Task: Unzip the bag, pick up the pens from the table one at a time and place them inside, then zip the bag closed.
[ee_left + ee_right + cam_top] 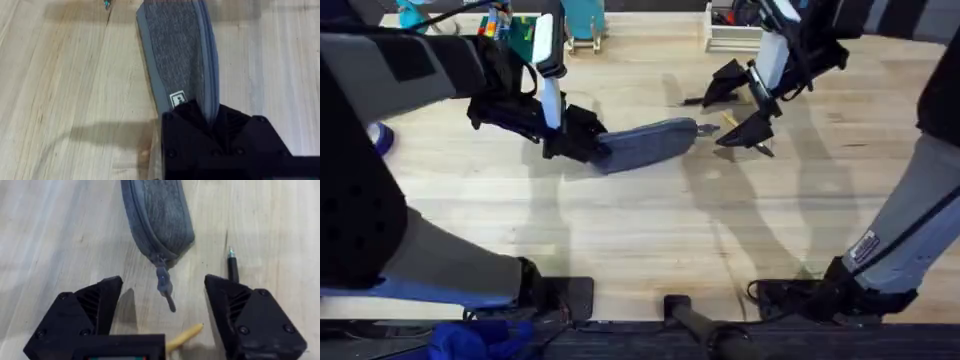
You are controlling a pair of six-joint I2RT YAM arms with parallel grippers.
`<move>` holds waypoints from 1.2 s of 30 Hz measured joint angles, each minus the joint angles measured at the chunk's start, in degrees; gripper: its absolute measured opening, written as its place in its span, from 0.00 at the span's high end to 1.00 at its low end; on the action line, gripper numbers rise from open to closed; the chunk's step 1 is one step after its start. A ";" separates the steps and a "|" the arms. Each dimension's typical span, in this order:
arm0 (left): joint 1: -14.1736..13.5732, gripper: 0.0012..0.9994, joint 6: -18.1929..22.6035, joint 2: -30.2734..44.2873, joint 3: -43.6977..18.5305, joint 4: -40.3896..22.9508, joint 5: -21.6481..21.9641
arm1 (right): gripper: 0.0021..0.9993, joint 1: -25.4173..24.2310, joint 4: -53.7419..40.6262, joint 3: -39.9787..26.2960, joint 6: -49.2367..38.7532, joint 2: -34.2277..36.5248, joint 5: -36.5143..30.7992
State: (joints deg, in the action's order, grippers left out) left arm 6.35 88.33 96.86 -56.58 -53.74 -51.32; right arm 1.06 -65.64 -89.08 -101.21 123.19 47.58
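Right gripper fingers wide, pull between them; yellow pen and black pen nearby. Left gripper clamps bag end.

- The bag lay on the counter near its middle, its long side running left to right.
- The left end effector was at the bag's left end, closed over it.
- The zipper pull stuck out from the bag's right end.
- The right end effector stood just right of that end, fingers spread wide, the pull between them.
- The yellow pen and the black pen lay on the counter beside the pull, under the right end effector.
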 joint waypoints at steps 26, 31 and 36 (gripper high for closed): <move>0.00 0.96 0.00 0.00 0.00 0.00 0.00 | 0.01 1.93 1.94 0.85 -0.01 3.97 0.06; 0.00 0.96 0.00 0.00 0.00 0.00 0.01 | 0.02 1.86 1.89 0.85 -0.26 4.53 0.91; 0.00 0.96 0.00 0.00 0.00 0.00 0.01 | 0.44 1.86 2.03 0.85 -0.58 4.55 0.70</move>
State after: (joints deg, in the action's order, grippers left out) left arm 6.35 88.33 96.86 -56.58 -53.74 -51.31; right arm 2.92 -63.61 -88.23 -101.78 127.74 48.28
